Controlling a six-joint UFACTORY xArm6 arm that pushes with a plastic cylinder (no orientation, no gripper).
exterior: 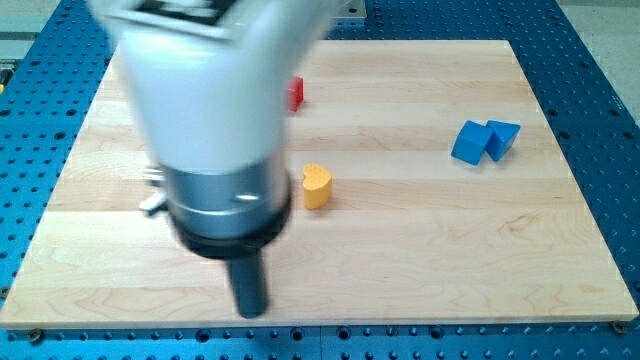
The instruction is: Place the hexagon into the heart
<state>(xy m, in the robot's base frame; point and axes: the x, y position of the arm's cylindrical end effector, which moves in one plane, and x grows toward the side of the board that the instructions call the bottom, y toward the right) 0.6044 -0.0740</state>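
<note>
My tip (250, 310): bare rod, holding nothing, below-left of yellow heart (317, 185); red block (296, 94) half hidden.

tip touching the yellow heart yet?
Apart. The camera view shows bare wood between my tip and the yellow heart block, which sits up and to the view's right.

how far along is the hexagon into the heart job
Nothing looks done yet. The yellow heart sits alone mid-board with no block touching it. No hexagon is identifiable; a red block peeks from behind the arm, shape unclear. My tip is near the view's bottom, below-left of the heart, touching no block. The whole push remains.
</note>
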